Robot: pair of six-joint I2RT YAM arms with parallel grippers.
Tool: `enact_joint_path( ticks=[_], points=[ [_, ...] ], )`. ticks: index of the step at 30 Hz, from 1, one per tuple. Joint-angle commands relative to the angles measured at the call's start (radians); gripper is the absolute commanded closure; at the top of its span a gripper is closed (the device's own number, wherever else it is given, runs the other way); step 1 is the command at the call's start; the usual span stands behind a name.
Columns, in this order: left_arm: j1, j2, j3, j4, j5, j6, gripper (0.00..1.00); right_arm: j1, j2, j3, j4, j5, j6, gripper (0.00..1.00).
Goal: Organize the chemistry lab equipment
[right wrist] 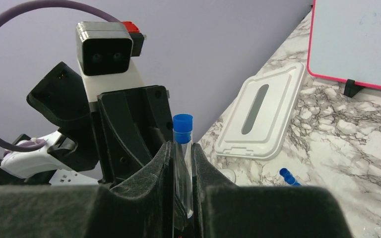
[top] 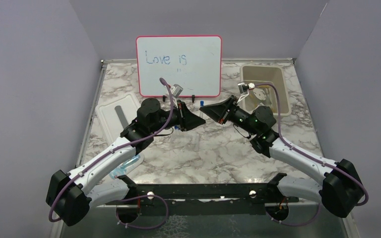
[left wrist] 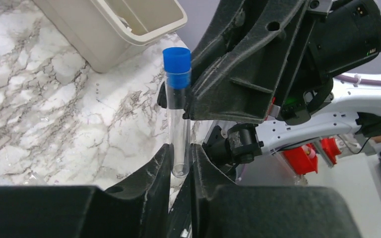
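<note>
A clear test tube with a blue cap [left wrist: 177, 114] stands upright above the table's middle, held from both sides. My left gripper [left wrist: 180, 148] is shut on its lower end, with the rounded bottom between the fingertips. My right gripper [right wrist: 181, 148] faces it and is shut on the same tube [right wrist: 182, 148], the cap sticking up above its fingers. In the top view the left gripper [top: 192, 119] and right gripper [top: 207, 110] meet tip to tip in front of the whiteboard. A small blue-capped piece [right wrist: 288, 177] lies on the marble.
The red-framed whiteboard [top: 178, 64] stands at the back centre. The beige bin [top: 262, 68] sits at the back right and its lid [top: 116, 116] lies flat at the left. A clear packet [top: 125, 166] lies under the left arm.
</note>
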Motion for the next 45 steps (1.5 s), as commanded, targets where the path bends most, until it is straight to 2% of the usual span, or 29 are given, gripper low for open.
enact_joint_path(
  ticks=[1, 3, 7, 13, 17, 21, 24, 26, 35, 42, 43, 44, 45],
  points=[
    [0.000, -0.014, 0.010, 0.015, 0.039, 0.026, 0.86, 0.000, -0.003, -0.005, 0.050, -0.035, 0.027, 0.83],
    [-0.001, -0.024, 0.013, -0.004, 0.052, 0.040, 0.92, -0.001, 0.005, 0.006, 0.044, -0.051, 0.014, 0.76],
    [-0.001, -0.056, 0.032, -0.101, 0.046, 0.110, 1.00, -0.001, -0.008, 0.091, -0.158, -0.057, -0.068, 0.62],
    [-0.001, -0.069, 0.091, -0.284, 0.048, 0.246, 1.00, -0.001, -0.027, 0.208, -0.428, -0.013, -0.129, 0.51],
    [-0.001, -0.063, 0.117, -0.351, 0.062, 0.307, 1.00, -0.001, 0.009, 0.279, -0.558, -0.006, -0.144, 0.49],
    [-0.001, -0.061, 0.125, -0.378, 0.057, 0.336, 1.00, -0.001, 0.035, 0.295, -0.578, -0.035, -0.135, 0.52],
    [-0.001, -0.062, 0.126, -0.389, 0.052, 0.345, 1.00, -0.001, 0.039, 0.284, -0.537, -0.078, -0.123, 0.63],
    [-0.002, -0.062, 0.125, -0.393, 0.051, 0.349, 1.00, -0.001, 0.046, 0.291, -0.534, -0.109, -0.125, 0.66],
    [-0.001, -0.055, 0.121, -0.403, 0.044, 0.354, 1.00, -0.001, 0.061, 0.299, -0.542, -0.148, -0.132, 0.61],
    [-0.001, -0.054, 0.125, -0.409, 0.039, 0.357, 1.00, -0.001, 0.071, 0.302, -0.552, -0.156, -0.140, 0.78],
    [-0.001, -0.055, 0.126, -0.411, 0.036, 0.357, 0.98, -0.001, 0.070, 0.303, -0.552, -0.153, -0.145, 0.80],
    [-0.001, -0.056, 0.128, -0.415, 0.029, 0.359, 0.88, -0.001, 0.068, 0.300, -0.553, -0.148, -0.153, 0.82],
    [-0.001, -0.057, 0.130, -0.422, 0.015, 0.362, 0.75, -0.001, 0.067, 0.299, -0.550, -0.141, -0.167, 0.83]
  ],
)
